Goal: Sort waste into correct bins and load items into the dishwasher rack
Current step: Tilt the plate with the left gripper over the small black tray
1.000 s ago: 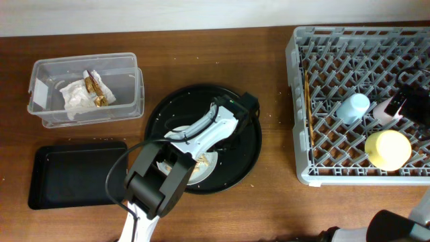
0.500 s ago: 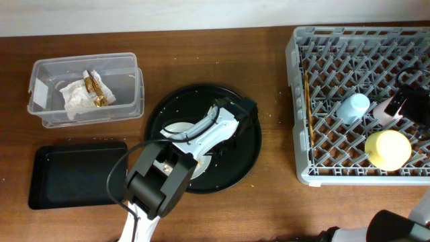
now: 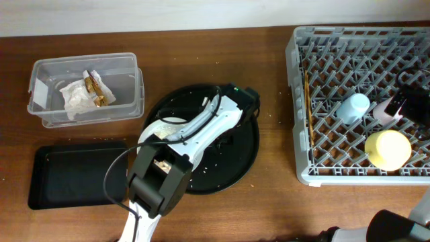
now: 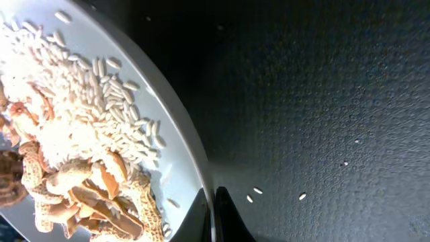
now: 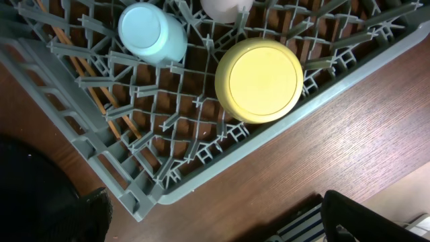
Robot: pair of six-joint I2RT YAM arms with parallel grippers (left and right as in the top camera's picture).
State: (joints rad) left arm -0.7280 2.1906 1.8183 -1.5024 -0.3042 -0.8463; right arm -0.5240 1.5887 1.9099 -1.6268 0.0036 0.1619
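My left gripper (image 4: 211, 214) is shut on the rim of the pale grey plate (image 4: 171, 144), which holds white rice (image 4: 80, 114) and beige-brown food scraps (image 4: 80, 191). From overhead, much of the plate shows under my left arm, at the left side of the round black tray (image 3: 235, 165). The grey dishwasher rack (image 3: 295, 67) at right holds the yellow bowl (image 3: 388, 149), light-blue cup (image 3: 353, 107), pink cup (image 3: 385, 109) and chopsticks (image 3: 308, 101). My right gripper (image 5: 222, 225) is open and empty, above the right side of the rack.
The clear box (image 3: 40, 74) at the far left holds crumpled wrappers (image 3: 84, 94). The flat black tray (image 3: 67, 175) lies in front of it. Rice grains are scattered on the round tray (image 4: 322, 101). The bowl (image 5: 259, 79) and blue cup (image 5: 151, 32) sit upside down.
The plate in my left gripper has moved from the middle of the round tray toward its upper left edge. The right arm has not moved.
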